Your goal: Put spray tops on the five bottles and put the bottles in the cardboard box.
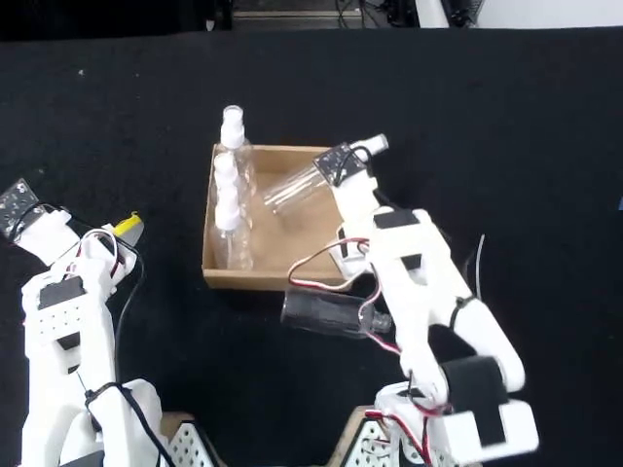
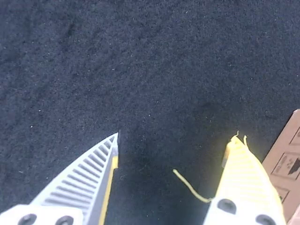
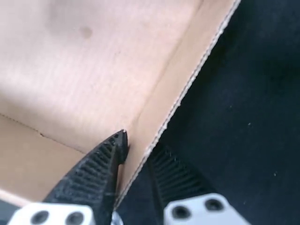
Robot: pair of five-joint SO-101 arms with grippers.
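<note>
The cardboard box sits mid-table with two capped clear bottles standing along its left wall. A third capped bottle stands in the box's back left corner. A fourth bottle leans tilted over the box's right side, with its spray top sticking out past the rim. Another clear bottle lies on the cloth in front of the box. My right gripper is at the box's right wall, one finger inside and one outside, closed on it. My left gripper hangs open over bare cloth.
Black cloth covers the table. A corner of the box shows beside my left gripper. The right arm's white body crosses the space right of the box, with cables looping near the lying bottle.
</note>
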